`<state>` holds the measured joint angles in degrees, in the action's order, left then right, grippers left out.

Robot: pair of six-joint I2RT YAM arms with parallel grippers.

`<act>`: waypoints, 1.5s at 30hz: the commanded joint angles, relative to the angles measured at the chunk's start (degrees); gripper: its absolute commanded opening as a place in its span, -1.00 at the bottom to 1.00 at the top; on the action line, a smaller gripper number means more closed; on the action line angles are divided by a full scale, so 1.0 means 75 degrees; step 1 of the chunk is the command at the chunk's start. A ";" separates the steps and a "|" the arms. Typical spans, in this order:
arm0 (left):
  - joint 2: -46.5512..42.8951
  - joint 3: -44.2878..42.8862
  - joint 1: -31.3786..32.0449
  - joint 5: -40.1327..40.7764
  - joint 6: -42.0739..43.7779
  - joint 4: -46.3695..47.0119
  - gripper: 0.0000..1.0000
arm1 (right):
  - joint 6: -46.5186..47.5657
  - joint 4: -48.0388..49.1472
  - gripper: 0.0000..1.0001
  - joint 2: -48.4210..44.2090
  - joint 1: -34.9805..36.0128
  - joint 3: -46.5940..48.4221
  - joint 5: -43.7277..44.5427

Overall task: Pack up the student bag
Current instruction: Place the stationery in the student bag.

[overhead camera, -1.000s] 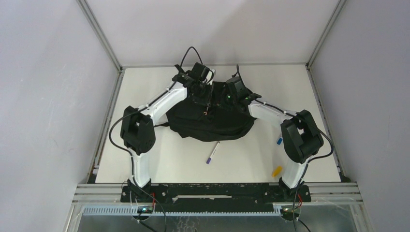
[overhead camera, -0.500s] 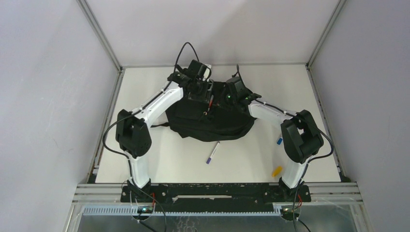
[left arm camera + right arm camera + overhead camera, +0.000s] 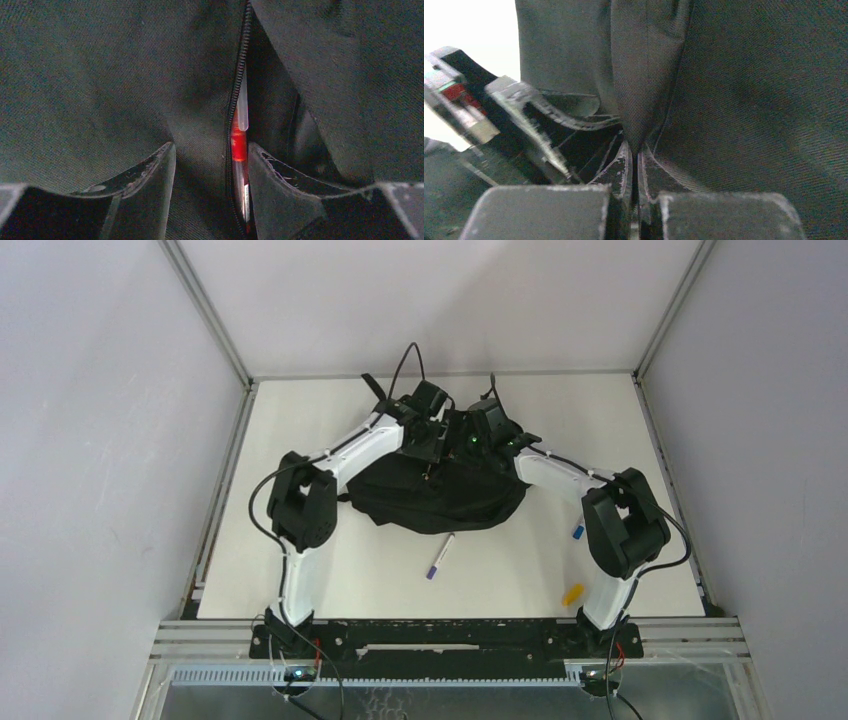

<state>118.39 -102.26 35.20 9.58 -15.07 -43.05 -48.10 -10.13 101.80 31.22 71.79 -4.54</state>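
Note:
The student bag is a soft black backpack lying mid-table. My left gripper is over its far top edge, jaws open. In the left wrist view its fingertips straddle the open zip, where a red and clear pen lies in the slot against the right finger. My right gripper is just to the right and is shut on a fold of bag fabric, with the jaws pressed together on it.
A purple pen lies on the white table in front of the bag. A small blue item and a yellow item lie near the right arm. Grey walls enclose the table on three sides.
My left arm has swung right, bringing the left gripper closer to the right gripper over the bag's top. The right arm and the bag have stayed put.

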 commanded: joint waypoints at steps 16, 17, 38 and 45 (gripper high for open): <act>-0.0019 -0.0388 0.0012 0.0376 -0.0016 0.0071 -0.92 | -0.0033 0.0296 -1.00 -0.0447 -0.0003 0.0097 -0.0028; -0.0106 -0.0363 0.0017 0.0339 0.0001 0.0080 -0.99 | -0.0032 0.0292 -1.00 -0.0442 -0.0003 0.0099 -0.0024; -0.0899 -0.0405 -0.0018 -0.0469 0.0305 -0.0228 -1.00 | -0.0044 0.0275 -1.00 -0.0494 0.0014 0.0100 -0.0007; -0.0688 -0.0396 -0.0018 -0.1135 0.0323 -0.0324 -0.03 | -0.0032 0.0268 -1.00 -0.0486 0.0009 0.0106 -0.0002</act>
<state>113.91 -103.96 34.81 5.43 -13.47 -44.40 -48.12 -10.02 101.45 31.22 71.79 -5.02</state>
